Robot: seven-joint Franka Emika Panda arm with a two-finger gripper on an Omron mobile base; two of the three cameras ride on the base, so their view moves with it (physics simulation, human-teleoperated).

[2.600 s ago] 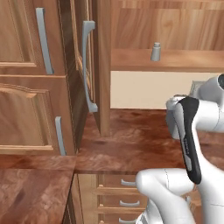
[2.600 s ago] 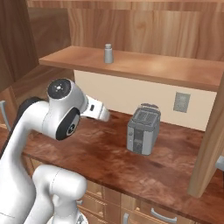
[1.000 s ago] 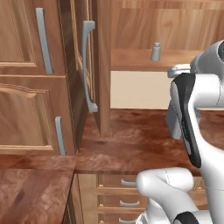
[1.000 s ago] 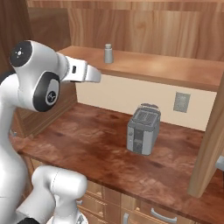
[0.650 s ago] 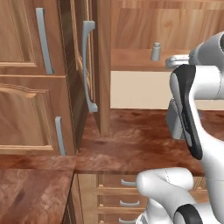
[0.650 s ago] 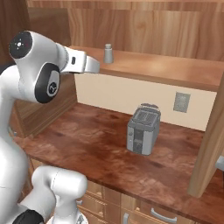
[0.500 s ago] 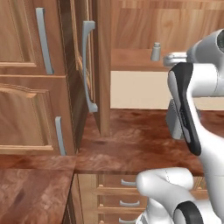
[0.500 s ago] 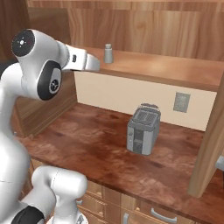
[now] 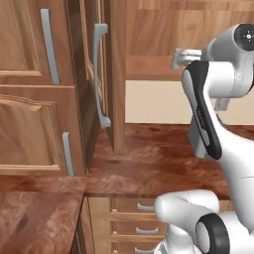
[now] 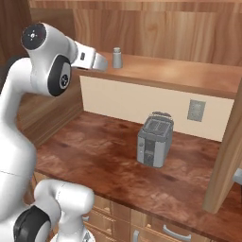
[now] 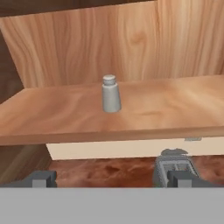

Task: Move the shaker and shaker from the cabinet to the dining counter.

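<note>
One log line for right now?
pincer: open, empty | shaker: upright on cabinet shelf, ahead of pincer | toaster: on worktop below

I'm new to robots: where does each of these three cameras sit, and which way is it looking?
Left base view: behind the arm on its left, facing the brown wooden wall cabinet; the white arm rises at the lower right.
Right base view: behind the arm on its right, facing the cabinet's wooden shelf and the grey toaster; the arm rises at the left.
Hand view: on the hand, looking along the open gripper at the small light-grey cylindrical shaker standing upright on the shelf.
Shared: right base and hand views both show the shaker and toaster.
</note>
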